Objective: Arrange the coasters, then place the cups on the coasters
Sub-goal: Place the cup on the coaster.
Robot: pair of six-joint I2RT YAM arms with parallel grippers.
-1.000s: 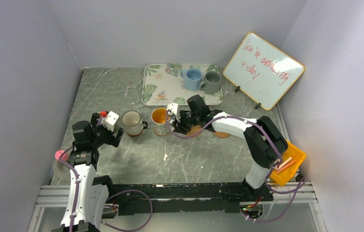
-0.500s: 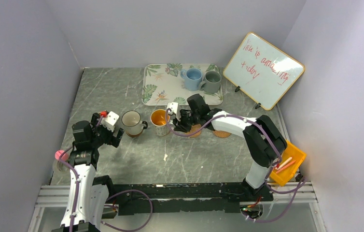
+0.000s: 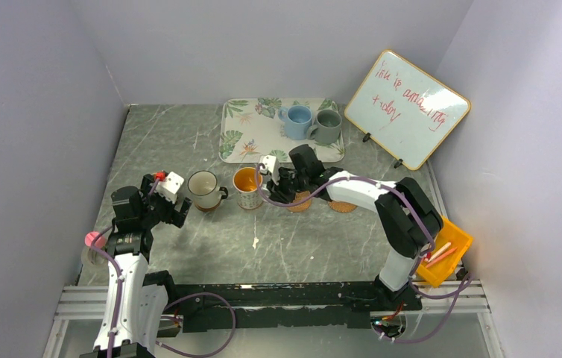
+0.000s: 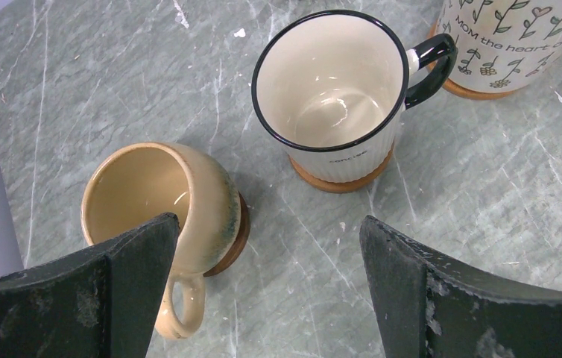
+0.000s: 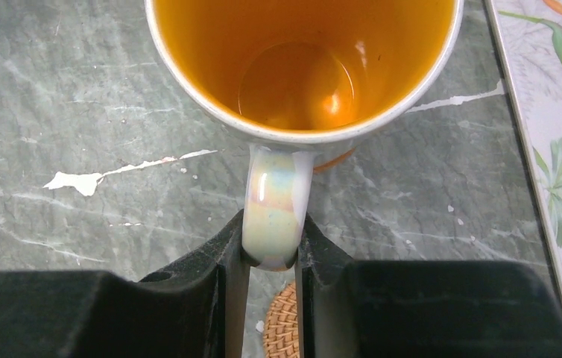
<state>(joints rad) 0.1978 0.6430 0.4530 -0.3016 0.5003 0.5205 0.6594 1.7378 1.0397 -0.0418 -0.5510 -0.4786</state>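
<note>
Hovering at the left of the table, the left gripper (image 4: 267, 253) has its jaws spread wide and grips nothing. The tan mug (image 4: 155, 198) sits just below its left finger on a dark brown coaster (image 4: 235, 239). To the right, the white mug with the dark rim (image 4: 330, 82) stands upright on a smooth tan coaster (image 4: 345, 183), its handle pointing at the patterned mug (image 3: 247, 185). That mug, orange inside, also rests on a coaster. The right gripper (image 5: 272, 261) is narrowed onto its handle, one finger pressed against each side. A bare woven coaster (image 3: 300, 202) lies beneath that gripper, with another (image 3: 343, 206) just to its right. At the back, the light blue mug (image 3: 297, 119) and the grey-green mug (image 3: 328, 125) stand side by side on the leaf-print tray (image 3: 252, 134).
</note>
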